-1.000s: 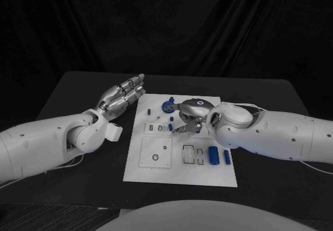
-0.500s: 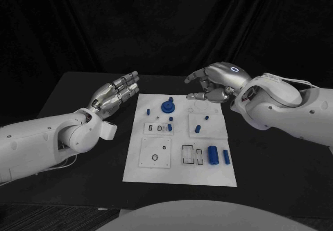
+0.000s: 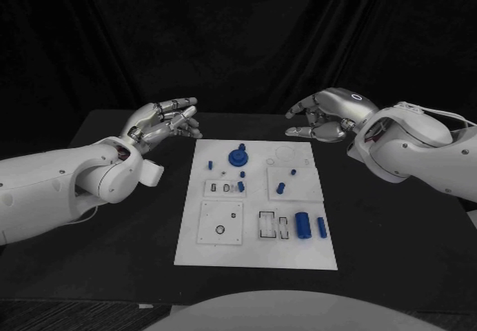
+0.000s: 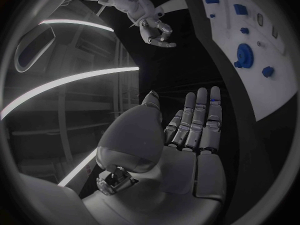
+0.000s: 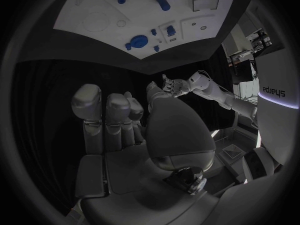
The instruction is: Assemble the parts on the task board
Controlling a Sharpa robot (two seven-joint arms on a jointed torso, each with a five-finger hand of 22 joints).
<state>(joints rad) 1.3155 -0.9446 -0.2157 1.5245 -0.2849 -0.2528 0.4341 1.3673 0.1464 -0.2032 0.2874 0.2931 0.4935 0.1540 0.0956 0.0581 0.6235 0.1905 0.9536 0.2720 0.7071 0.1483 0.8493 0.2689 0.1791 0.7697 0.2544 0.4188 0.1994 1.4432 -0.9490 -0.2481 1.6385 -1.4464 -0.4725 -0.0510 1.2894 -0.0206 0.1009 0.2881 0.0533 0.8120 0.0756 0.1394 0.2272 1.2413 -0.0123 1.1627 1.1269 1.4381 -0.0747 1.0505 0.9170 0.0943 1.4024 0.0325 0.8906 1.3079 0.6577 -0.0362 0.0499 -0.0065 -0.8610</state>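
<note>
The white task board [image 3: 256,252] lies in the middle of the table. A blue gear-like part [image 3: 238,157] stands near its far edge, small blue pegs [image 3: 281,186] stand mid-board, and two blue cylinders [image 3: 302,225] lie at the near right. My left hand [image 3: 164,123] hovers beyond the board's far left corner, fingers stretched out, holding nothing. My right hand [image 3: 326,117] hangs above the far right corner, fingers loosely curved and apart, also empty. The left wrist view shows the left hand [image 4: 187,130], the board [image 4: 278,80] and gear [image 4: 244,55]. In the right wrist view are the right hand [image 5: 125,130] and board [image 5: 94,5].
The black table [image 3: 119,227] stretches out on both sides of the board. Square and rectangular recesses [image 3: 222,222] mark the board's near half. Black curtains close off the back.
My right hand has lifted off the board's middle and swung back and to the right, uncovering a small blue peg. My left hand has risen a little and turned.
</note>
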